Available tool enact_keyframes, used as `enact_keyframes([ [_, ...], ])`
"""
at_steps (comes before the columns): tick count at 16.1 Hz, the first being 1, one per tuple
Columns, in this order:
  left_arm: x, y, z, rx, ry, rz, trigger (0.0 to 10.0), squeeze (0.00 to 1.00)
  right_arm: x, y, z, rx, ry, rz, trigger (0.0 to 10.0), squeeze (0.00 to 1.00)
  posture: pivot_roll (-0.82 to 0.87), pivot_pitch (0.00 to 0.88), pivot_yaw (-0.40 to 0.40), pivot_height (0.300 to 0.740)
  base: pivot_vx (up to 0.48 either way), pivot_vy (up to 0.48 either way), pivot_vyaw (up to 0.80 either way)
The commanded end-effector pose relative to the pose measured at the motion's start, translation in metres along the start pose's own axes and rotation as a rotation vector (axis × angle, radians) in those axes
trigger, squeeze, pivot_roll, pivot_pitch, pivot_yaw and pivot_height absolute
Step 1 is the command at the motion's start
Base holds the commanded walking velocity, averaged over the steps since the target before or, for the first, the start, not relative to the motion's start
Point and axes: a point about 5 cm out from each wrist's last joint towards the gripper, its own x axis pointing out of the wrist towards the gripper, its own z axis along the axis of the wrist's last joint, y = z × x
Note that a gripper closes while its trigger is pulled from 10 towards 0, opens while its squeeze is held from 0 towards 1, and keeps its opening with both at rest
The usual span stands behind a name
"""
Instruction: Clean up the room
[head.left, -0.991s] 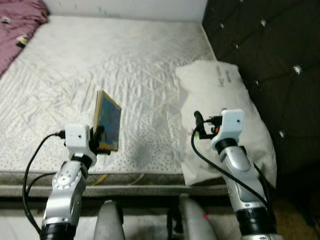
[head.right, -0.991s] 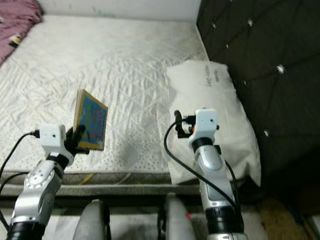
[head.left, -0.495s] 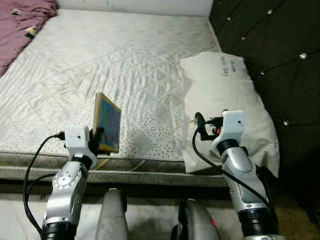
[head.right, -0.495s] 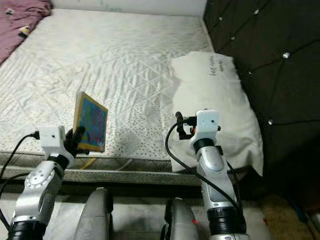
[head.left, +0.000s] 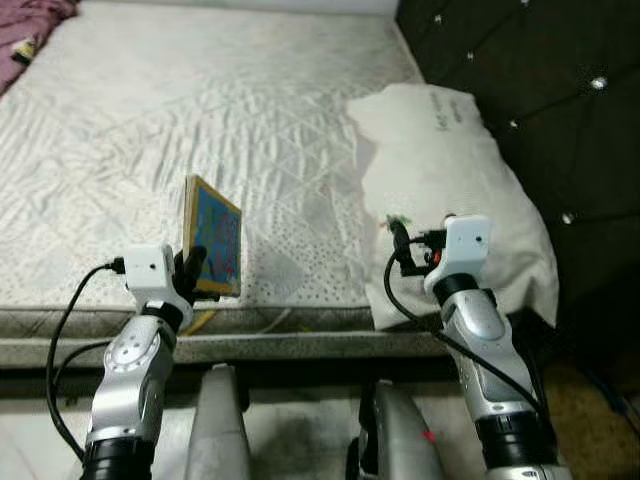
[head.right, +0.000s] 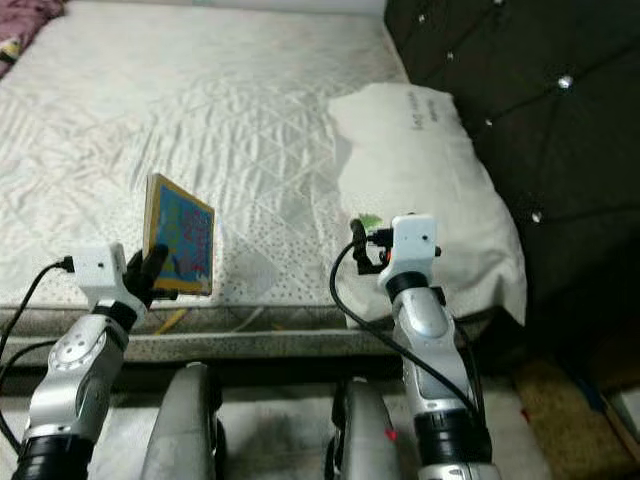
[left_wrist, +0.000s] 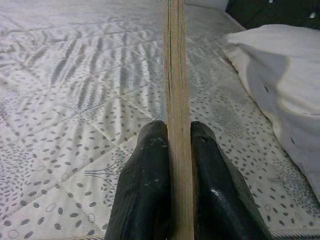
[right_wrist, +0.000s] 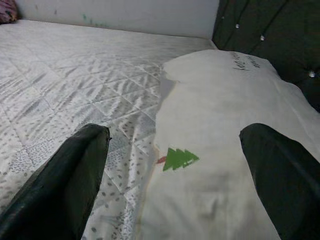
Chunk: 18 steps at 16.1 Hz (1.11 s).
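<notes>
The left gripper is pinching a book upright over the mattress, while the right gripper is hovering spread above the pillow.

A wide bed fills the room ahead, its mattress covered in white quilted fabric stitched in diamonds and dotted near the front edge. A dark tufted headboard with shiny buttons stands along the right side. A pale wall runs behind the far edge. The floor below is light.
</notes>
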Motion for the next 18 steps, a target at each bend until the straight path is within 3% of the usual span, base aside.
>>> enact_keyframes([
  [1, 0.0008, -0.0008, 0.0103, -0.006, -0.049, -0.012, 10.0, 0.0, 0.0002, -0.002, 0.0008, -0.006, 0.002, -0.004, 10.0, 0.0, 0.01, 0.117, -0.04, 0.594, 0.0, 0.0, 0.0],
  [18, 0.0017, -0.0017, 0.0146, -0.011, -0.076, -0.028, 10.0, 0.0, 0.0015, -0.0051, 0.0021, -0.018, -0.003, -0.017, 10.0, 0.0, 0.0, 0.127, -0.041, 0.594, 0.237, 0.0, 0.0],
])
